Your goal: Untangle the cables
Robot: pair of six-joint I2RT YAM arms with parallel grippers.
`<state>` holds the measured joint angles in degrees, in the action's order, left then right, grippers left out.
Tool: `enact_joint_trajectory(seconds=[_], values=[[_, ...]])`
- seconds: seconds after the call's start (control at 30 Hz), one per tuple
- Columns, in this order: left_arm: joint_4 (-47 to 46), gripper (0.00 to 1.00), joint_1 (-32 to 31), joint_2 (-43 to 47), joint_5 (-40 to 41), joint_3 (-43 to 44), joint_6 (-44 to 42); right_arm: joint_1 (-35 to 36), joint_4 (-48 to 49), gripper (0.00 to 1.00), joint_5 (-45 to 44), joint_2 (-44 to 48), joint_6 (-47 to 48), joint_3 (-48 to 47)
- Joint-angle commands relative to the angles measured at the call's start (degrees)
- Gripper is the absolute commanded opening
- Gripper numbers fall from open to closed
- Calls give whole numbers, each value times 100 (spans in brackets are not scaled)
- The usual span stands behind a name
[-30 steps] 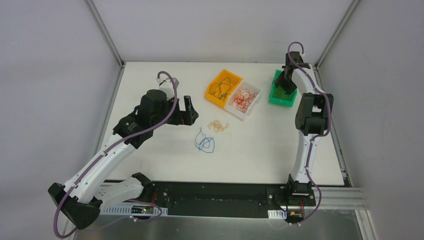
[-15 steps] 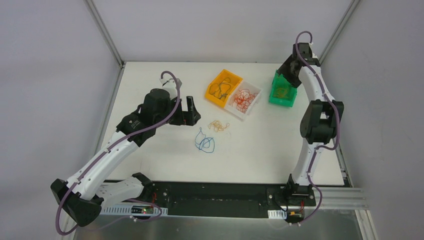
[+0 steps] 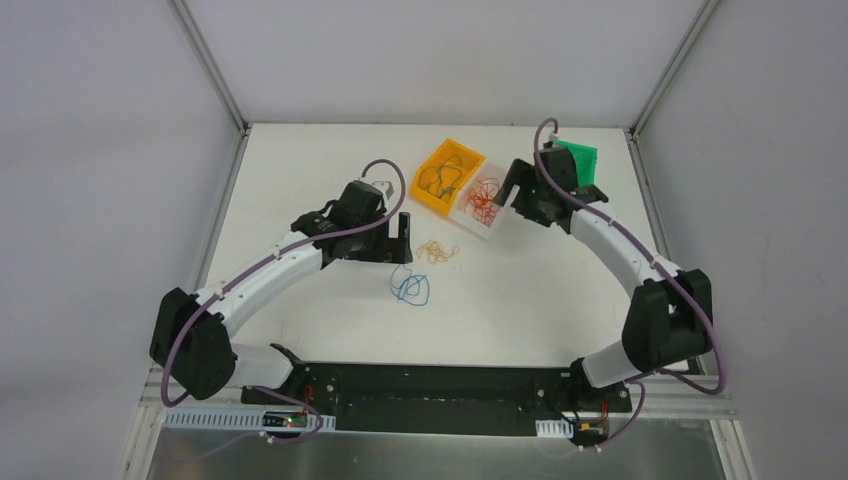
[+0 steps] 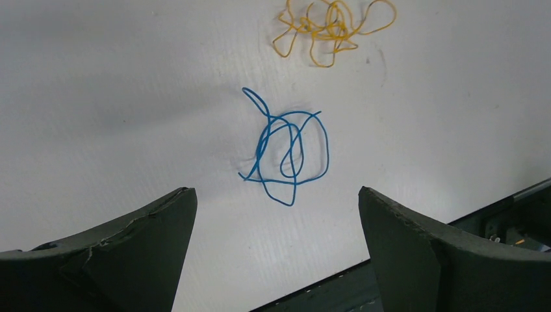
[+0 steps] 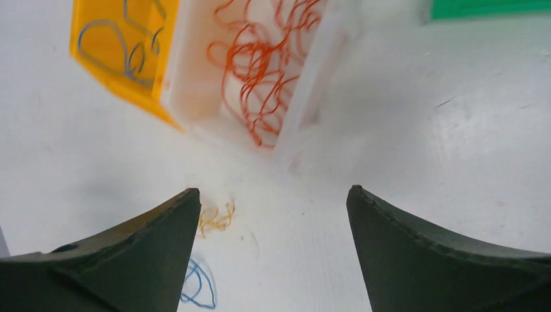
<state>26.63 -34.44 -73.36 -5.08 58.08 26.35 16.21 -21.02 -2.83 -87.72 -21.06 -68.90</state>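
Note:
A blue cable [image 3: 411, 286] lies curled on the white table, with a small yellow-orange cable clump [image 3: 437, 252] just behind it. Both show in the left wrist view, the blue cable [image 4: 286, 155] ahead of the jaws and the yellow clump [image 4: 331, 29] at the top. My left gripper [image 3: 404, 232] is open and empty, just left of the yellow clump. My right gripper [image 3: 512, 190] is open and empty, hovering at the white bin. In the right wrist view the yellow clump [image 5: 217, 218] and blue cable [image 5: 198, 286] sit by the left finger.
A yellow bin [image 3: 432, 189] holds dark and blue wires. A white bin [image 3: 503, 211] holds red-orange wires [image 5: 260, 58]. A green bin [image 3: 580, 155] stands at the back right, partly hidden by the right arm. Metal frame posts rise at the back corners.
My right arm has swung from the green bin up and leftward to the white bin. My left gripper has moved right, closer to the yellow clump. The cables have not moved.

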Motion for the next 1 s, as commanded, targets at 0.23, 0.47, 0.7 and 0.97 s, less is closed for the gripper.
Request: enact_joint_trajectory(seconds=[0.23, 0.47, 0.7, 0.97], values=[[-78, 99, -306, -487, 422, -116, 82, 1266, 676, 99, 162, 370, -22, 805], [-387, 99, -279, 164, 764, -686, 327, 2032, -89, 99, -996, -496, -334, -61], [-480, 99, 41, 1384, 1231, -1559, 746, 2418, -331, 99, -1239, -1148, -311, -683], [-492, 99, 167, 2250, 1454, -2030, 856, 2886, -1048, 99, -1919, -2013, -254, -1771]])
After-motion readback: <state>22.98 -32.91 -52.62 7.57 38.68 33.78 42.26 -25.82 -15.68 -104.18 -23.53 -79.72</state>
